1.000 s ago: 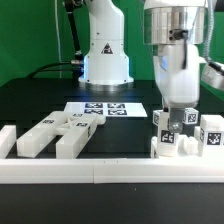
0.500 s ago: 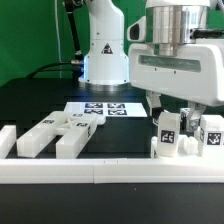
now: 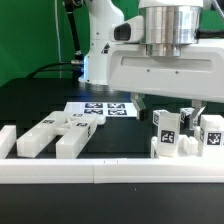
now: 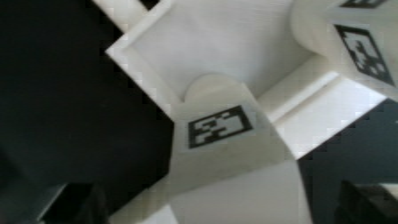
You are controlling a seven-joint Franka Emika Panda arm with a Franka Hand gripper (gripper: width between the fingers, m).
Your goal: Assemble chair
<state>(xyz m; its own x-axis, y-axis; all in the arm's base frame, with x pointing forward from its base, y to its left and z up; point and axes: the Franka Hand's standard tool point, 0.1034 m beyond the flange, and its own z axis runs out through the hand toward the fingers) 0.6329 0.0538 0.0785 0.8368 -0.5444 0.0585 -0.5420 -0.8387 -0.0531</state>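
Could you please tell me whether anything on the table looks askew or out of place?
Nothing looks damaged or spilled. The loose chair parts on the exterior view's left lie flat and roughly parallel beside the front rail; the tagged blocks on its right stand upright.

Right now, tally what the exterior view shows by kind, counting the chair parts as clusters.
Clusters of white chair parts: 2 (loose group on the exterior view's left, tagged cluster on its right)
Marker board: 1
Front border rail: 1
Tool, open: 1
Total: 5
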